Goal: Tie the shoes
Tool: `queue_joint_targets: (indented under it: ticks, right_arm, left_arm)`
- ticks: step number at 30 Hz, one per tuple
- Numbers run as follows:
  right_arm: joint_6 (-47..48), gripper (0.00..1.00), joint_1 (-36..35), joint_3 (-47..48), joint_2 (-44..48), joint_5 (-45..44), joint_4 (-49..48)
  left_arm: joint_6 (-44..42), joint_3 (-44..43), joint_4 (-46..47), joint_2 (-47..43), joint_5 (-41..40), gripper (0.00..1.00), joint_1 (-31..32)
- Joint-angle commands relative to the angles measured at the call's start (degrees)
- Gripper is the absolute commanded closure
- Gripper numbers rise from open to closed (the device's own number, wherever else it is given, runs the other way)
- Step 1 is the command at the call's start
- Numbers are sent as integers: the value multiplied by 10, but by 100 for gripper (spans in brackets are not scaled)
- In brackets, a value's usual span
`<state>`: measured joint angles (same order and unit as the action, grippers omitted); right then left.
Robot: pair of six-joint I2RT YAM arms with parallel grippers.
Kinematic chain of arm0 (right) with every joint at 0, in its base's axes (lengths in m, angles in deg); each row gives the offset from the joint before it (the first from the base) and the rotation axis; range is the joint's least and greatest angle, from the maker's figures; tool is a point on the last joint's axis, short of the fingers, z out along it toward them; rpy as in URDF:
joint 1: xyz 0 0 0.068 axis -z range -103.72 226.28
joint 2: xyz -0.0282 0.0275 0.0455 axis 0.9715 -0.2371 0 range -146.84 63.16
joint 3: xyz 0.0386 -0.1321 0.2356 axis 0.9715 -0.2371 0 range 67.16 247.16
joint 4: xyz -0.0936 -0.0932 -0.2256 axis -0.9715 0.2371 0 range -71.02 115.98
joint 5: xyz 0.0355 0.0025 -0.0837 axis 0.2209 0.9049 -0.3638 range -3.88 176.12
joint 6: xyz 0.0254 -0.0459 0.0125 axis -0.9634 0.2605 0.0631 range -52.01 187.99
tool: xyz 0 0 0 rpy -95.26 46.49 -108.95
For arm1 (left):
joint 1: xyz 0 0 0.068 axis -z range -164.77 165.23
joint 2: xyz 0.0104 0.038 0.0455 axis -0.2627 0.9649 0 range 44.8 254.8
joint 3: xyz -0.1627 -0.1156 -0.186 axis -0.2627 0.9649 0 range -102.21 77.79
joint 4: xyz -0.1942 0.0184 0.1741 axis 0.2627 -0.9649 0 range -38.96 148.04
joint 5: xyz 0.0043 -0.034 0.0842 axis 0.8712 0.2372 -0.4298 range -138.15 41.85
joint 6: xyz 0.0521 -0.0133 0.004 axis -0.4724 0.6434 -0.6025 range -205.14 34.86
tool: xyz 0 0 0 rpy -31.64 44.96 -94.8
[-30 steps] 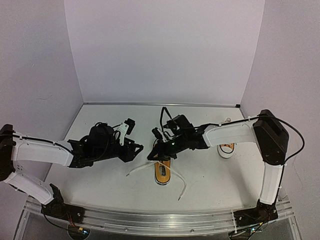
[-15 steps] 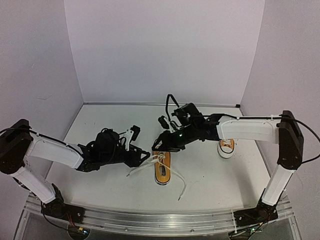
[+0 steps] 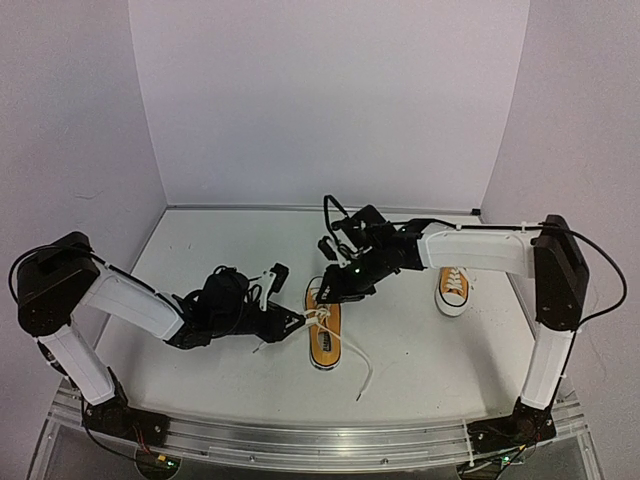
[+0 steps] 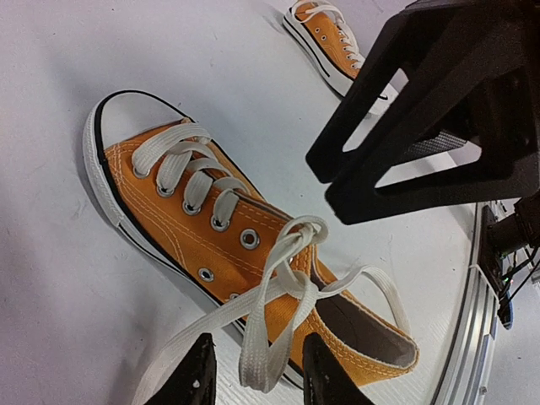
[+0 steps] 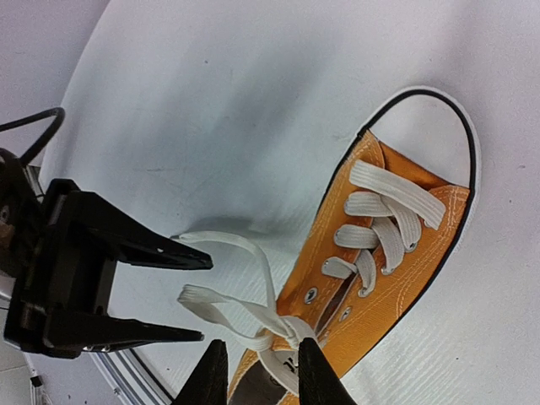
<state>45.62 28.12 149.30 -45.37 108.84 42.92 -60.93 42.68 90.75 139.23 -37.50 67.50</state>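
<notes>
Shoe point(image 3: 323, 335) in the middle of the desk point(image 3: 430, 350), long axis near to far, toe toward the back wall.
My left hand point(image 4: 257, 373) is just left of the heel end; my right hand point(image 5: 257, 373) is farther up toward the toe. Both are apart, each straddling the crossed laces point(image 4: 283, 278). I judge the left nearer the loose ends. The second shoe point(image 3: 452, 288) sits well apart, right.

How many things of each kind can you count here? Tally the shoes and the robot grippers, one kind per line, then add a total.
Orange shoes: 2, the near shoe and the far shoe
Grippers: 2, the left gripper and the right gripper
Total: 4
</notes>
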Motion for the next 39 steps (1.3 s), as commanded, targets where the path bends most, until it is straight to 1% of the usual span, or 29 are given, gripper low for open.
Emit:
queue_joint_targets:
  ticks: [1, 3, 7, 17, 25, 26, 31, 34, 36, 39]
  right_arm:
    - [33, 75, -1, 47, -25, -23, 40]
    - [39, 76, -1, 55, -31, -25, 47]
    - [49, 78, 0, 71, -45, -30, 64]
    - [68, 80, -1, 88, -74, -18, 91]
    - [77, 81, -1, 86, -70, -7, 96]
    - [78, 82, -1, 85, -69, -7, 96]
    - [80, 100, -1, 83, -62, -7, 98]
    - [79, 100, -1, 75, -48, -13, 97]
    - [75, 100, 0, 66, -33, -23, 92]
    - [64, 100, -1, 42, -8, -37, 71]
  left_arm:
    - [7, -12, 33, 8, 15, 73, -2]
    - [4, -14, 29, 7, 16, 79, -2]
    - [-1, -20, 21, 7, 18, 85, -2]
    - [-9, -26, 14, 9, 19, 87, -2]
    - [-10, -35, 2, 19, 16, 87, -2]
    - [-10, -35, 1, 20, 16, 87, -2]
    - [-13, -37, -11, 19, 7, 90, -3]
    - [-14, -40, -17, 18, 5, 94, -3]
    - [-15, -41, -22, 18, 2, 99, -3]
    - [-15, -40, -30, 17, -8, 100, -4]
